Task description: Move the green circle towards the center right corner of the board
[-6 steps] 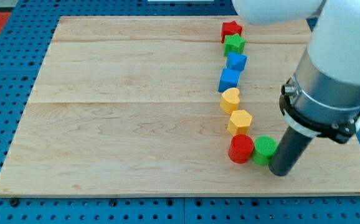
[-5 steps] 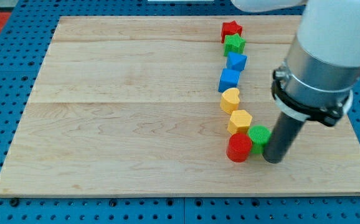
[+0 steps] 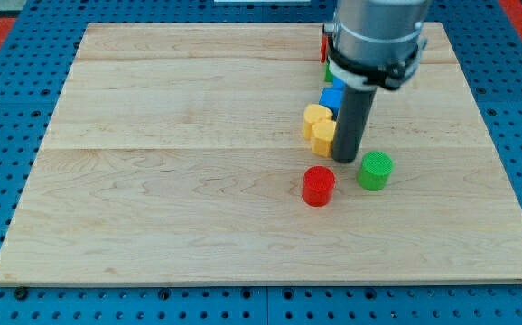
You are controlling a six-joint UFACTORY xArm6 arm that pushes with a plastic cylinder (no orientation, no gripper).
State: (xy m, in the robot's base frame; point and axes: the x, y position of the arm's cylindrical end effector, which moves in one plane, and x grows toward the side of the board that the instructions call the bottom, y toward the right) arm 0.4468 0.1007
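while my tip (image 3: 344, 160) touches the yellow blocks (image 3: 319, 127), green circle (image 3: 375, 171) sits just right, ungrasped.

Board (image 3: 198, 181) open rt of green circle (image 3: 375, 171).

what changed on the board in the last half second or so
My tip swept from the green circle's right side up and leftward, and now sits just above-left of the green circle. The green circle and red cylinder have separated. The yellow blocks got shoved leftward together. The arm now hides most of the upper blocks, so I cannot tell whether those moved.
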